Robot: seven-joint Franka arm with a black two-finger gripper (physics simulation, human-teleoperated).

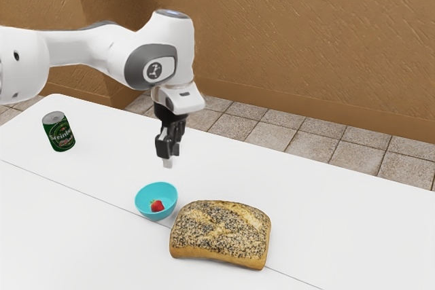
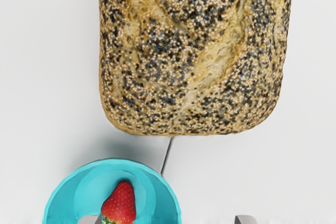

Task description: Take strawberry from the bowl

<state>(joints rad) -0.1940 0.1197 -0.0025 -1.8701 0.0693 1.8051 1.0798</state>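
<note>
The bread (image 1: pixel 219 234), nearest, lies in the lower middle of the exterior view's frame; its raised loaf could be bumped if the arm descends too far toward it, and a push might shove it into the bowl (image 1: pixel 145 208) just beside it. That bowl sits just left of it in the frame, upright, with the strawberry (image 1: pixel 157 206) inside, low within the walls. The fruit is small and rounded, so an off-centre squeeze would probably send it rolling or squirting up the curved side, and too hard a pinch might bruise it. Beyond, near the middle of the frame, the gripper (image 1: pixel 172 157) hangs above the table, released and empty, its fingers spread well apart. They are not centred over the fruit; coming straight down from here would risk missing it, or landing a finger on the rim and tipping the bowl. The can (image 1: pixel 59 132), farthest, upright at the left of the frame, seems a hazard only to a wide swing.
</note>
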